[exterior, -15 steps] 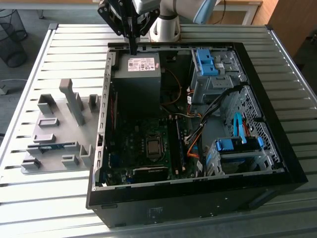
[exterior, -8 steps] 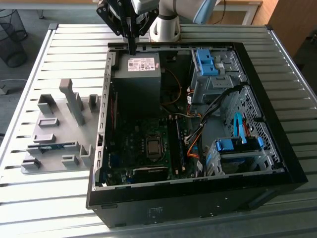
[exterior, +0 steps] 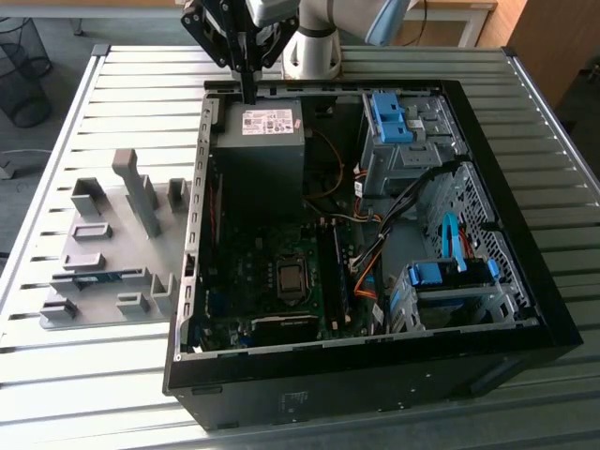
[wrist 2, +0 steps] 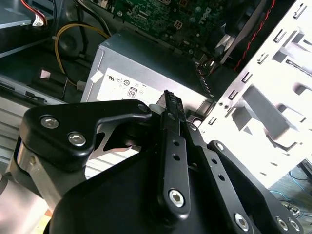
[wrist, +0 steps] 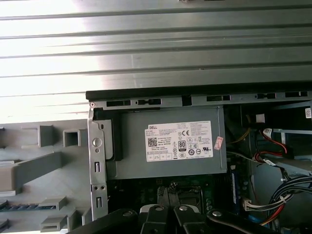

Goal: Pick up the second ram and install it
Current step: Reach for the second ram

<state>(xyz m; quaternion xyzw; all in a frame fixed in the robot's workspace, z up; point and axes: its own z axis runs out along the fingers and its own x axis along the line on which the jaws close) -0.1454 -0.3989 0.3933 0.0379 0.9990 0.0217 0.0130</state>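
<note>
Black gripper [wrist 2: 170, 103] links and bolts crowd the second wrist view, with the two fingers pressed together and nothing between them. In the exterior view the gripper [exterior: 248, 91] hangs over the far rim of the open computer case [exterior: 375, 380], its closed tips just above the grey power supply [exterior: 262, 155]; whether they touch the rim cannot be told. The arm's upper part is cut off by the picture edge.

The second ram [exterior: 97, 277] lies outside the case, well apart from the gripper. It sits in a slot of the grey holder plate [exterior: 117, 246] on the slatted metal table [exterior: 94, 380], at the exterior view's left. It shows there as a thin blue-green strip, and its sticker and chips are too small to make out. In the first wrist view a dark blue strip [wrist: 15, 207] in the holder, cut off at the edge, seems to be the same stick.

Inside the case, the motherboard [exterior: 253, 272] is partly shadowed, and its memory slots are hard to tell apart. Cables hide the area beside the blue drive latches [exterior: 389, 112].
</note>
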